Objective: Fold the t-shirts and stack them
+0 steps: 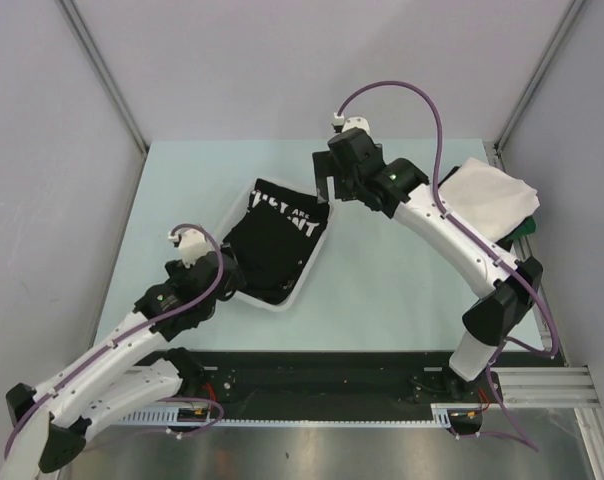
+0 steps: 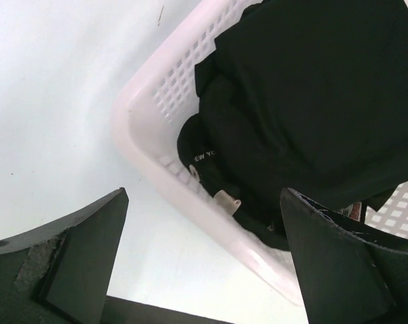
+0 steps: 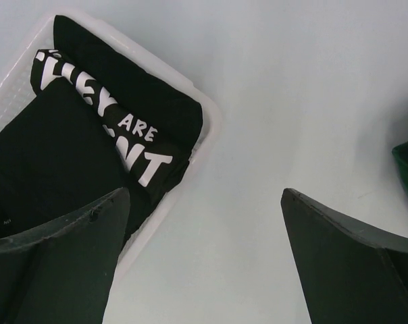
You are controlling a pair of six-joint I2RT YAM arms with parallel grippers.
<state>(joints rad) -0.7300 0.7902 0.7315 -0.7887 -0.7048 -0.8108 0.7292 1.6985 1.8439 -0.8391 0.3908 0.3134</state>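
The left gripper [image 2: 204, 202] hung wide open and empty over the near corner of the basket [image 2: 146, 128], with black shirts [image 2: 312, 101] heaped inside just beyond it. The right gripper [image 3: 205, 199], also open and holding nothing, hovered beside the basket's far end, near the lettered shirt [image 3: 116, 125]. A white shirt [image 1: 487, 195] lay over a green shirt [image 1: 528, 228], well apart at the table's right edge.

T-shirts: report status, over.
Left end effector open, empty, at basket corner. Right end effector open, empty, beside basket. Black t-shirts in basket; white t-shirt atop green t-shirt at right. Nothing blocking.
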